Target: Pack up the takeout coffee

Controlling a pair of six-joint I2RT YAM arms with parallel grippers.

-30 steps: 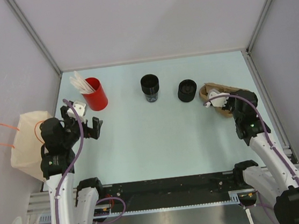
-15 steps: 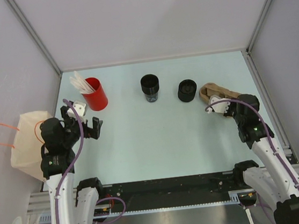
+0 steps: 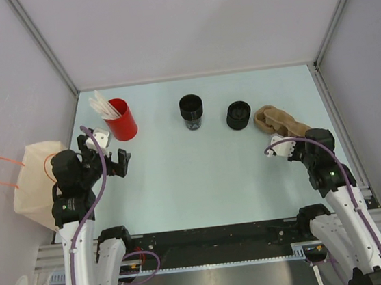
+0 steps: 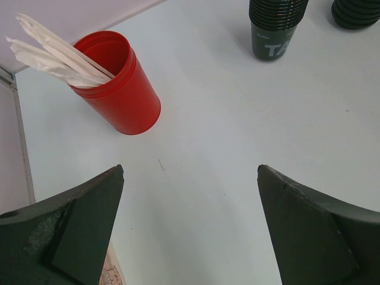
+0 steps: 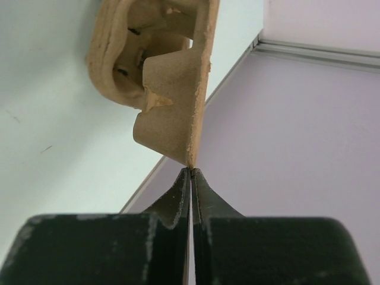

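— The left gripper (image 3: 119,163)?
— Spread wide, empty. The right gripper (image 5: 191,171) is clenched on a corner of the brown moulded-pulp cup carrier (image 5: 160,83).
— And the small round black takeout coffee cup (image 3: 191,111)?
— Upright farther back, between the red round cup (image 3: 120,120) and a squat black round piece (image 3: 238,115).

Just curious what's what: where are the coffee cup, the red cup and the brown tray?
coffee cup (image 3: 190,107): top view, open top.
red cup (image 4: 127,101): left wrist view, side wall.
brown tray (image 3: 274,118): top view, far end.
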